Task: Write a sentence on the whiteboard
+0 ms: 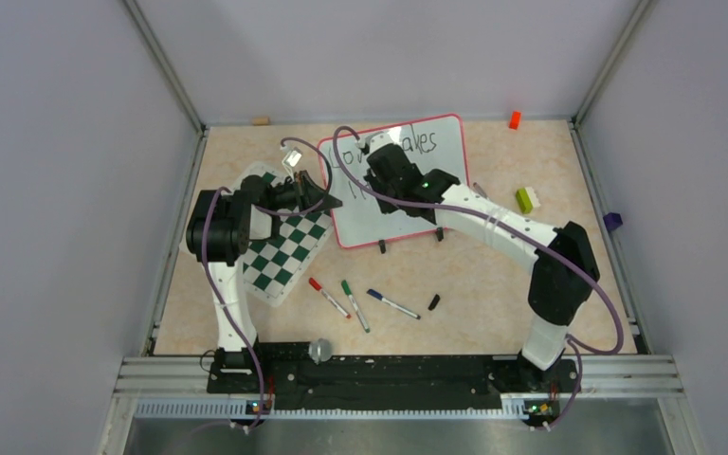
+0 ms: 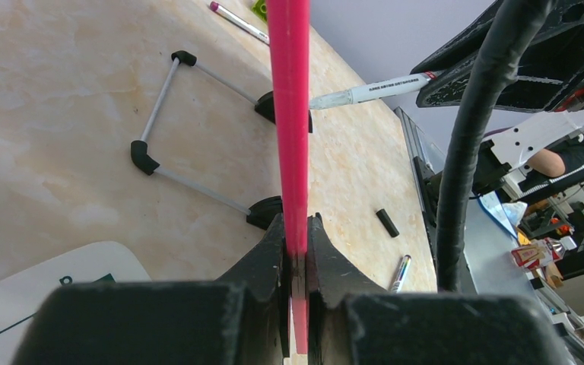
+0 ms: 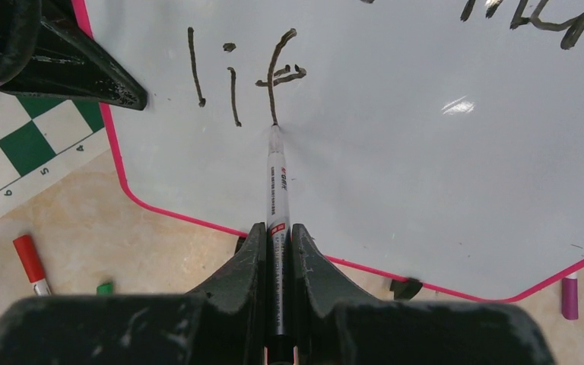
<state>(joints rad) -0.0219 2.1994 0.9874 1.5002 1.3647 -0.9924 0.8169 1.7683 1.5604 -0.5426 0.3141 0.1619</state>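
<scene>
The whiteboard [image 1: 403,194] with its red frame stands tilted at the back middle. My left gripper [image 1: 327,199] is shut on its left frame edge [image 2: 289,114]. My right gripper [image 1: 372,175] is shut on a black marker [image 3: 276,190] whose tip touches the board just under the "f". The sentence [image 3: 239,72] reads "lif" on the lower line in the right wrist view, with part of "makes" [image 1: 415,142] above it. The first word is partly hidden behind my right arm in the top view.
A green-and-white checkered mat [image 1: 284,248] lies left of the board. Red [image 1: 328,297], green [image 1: 354,304] and blue [image 1: 392,303] markers and a black cap [image 1: 433,302] lie in front. A green-white block [image 1: 527,199], an orange block [image 1: 514,119] and a purple piece [image 1: 611,222] sit right.
</scene>
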